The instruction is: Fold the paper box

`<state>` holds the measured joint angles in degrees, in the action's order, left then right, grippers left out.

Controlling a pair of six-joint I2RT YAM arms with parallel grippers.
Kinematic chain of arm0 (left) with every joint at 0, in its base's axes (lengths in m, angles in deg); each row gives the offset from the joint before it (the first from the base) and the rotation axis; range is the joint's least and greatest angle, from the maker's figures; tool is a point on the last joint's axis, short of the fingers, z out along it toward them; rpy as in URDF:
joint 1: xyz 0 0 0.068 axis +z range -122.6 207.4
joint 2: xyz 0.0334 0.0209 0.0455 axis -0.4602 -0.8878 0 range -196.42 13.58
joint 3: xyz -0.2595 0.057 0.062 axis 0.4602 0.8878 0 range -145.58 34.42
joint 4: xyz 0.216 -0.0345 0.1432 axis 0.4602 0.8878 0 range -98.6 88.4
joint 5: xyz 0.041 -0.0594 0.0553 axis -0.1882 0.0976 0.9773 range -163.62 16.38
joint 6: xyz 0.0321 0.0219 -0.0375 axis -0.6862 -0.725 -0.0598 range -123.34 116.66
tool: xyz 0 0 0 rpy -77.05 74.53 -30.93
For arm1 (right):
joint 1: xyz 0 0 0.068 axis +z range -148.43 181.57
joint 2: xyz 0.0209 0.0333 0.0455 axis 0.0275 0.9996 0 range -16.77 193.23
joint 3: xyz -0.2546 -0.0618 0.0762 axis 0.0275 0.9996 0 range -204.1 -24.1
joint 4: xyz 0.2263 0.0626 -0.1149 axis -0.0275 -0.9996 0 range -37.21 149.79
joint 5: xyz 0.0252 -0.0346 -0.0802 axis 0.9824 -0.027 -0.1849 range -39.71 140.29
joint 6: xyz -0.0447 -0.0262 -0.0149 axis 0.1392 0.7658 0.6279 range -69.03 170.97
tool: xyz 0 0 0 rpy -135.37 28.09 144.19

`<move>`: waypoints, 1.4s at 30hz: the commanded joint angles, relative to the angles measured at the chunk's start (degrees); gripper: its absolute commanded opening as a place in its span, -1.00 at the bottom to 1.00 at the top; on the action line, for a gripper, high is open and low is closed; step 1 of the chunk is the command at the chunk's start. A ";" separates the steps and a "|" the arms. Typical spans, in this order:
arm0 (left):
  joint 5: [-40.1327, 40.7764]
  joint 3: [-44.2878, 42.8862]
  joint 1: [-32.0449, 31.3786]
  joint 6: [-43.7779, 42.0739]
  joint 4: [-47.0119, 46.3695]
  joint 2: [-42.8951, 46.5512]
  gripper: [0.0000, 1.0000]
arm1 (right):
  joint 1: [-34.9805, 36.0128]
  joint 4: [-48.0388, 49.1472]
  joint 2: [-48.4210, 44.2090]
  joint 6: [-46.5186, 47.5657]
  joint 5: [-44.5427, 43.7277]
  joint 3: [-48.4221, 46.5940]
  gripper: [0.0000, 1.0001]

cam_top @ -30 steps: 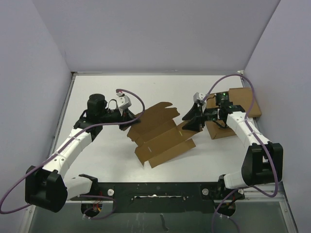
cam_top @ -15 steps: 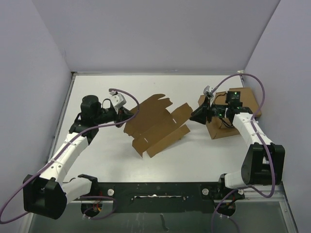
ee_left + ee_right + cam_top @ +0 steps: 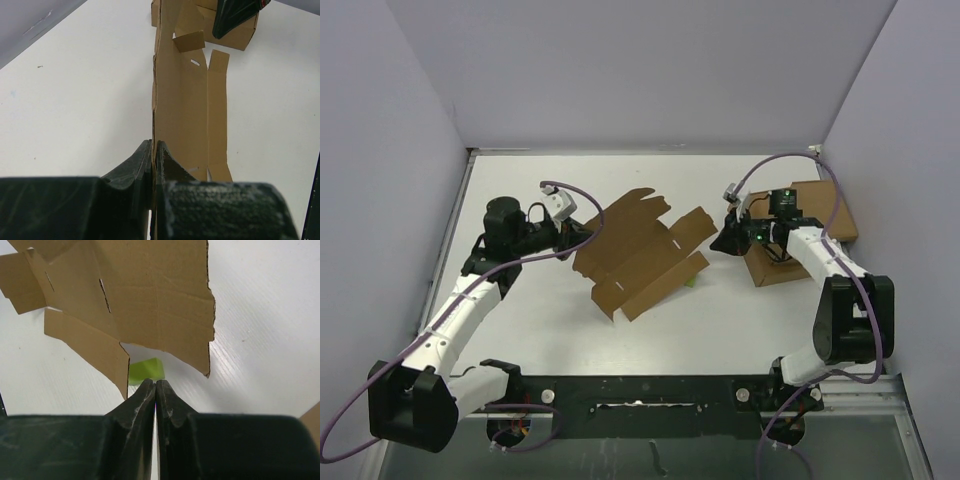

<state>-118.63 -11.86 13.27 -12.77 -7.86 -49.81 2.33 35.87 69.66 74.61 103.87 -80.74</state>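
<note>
Both arms angled inward: left pincer tight on paper box edge, right pincer closed, seemingly empty.

The top camera looks down from behind the table; each wrist camera looks closely past its fingers, all sharing the cardboard sheet.

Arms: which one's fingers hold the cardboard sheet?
The left fingers pinch the sheet at its edge; the right fingers are shut on nothing, clear of it.
</note>
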 commanded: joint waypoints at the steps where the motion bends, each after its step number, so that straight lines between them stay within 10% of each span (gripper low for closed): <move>1: 0.31 -0.47 0.43 0.34 -3.72 2.56 -1.00 | 2.18 -0.54 0.72 3.42 -4.02 -1.67 -0.91; 17: 0.94 -0.30 0.60 0.34 -3.85 2.70 -1.00 | 4.29 -1.43 3.97 3.17 10.74 -0.96 -0.68; 29: 0.29 0.40 0.79 0.56 -5.16 3.35 -1.00 | 6.51 0.86 7.88 -0.36 8.70 -0.23 -0.14; 42: -1.07 0.93 0.71 1.21 -6.61 3.29 -1.00 | 8.16 12.90 9.89 -8.42 8.05 4.14 -0.07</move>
<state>-118.02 -10.81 13.64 -12.46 -9.53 -48.61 9.85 43.52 78.73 69.52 111.37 -76.89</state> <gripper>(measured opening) 0.017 0.475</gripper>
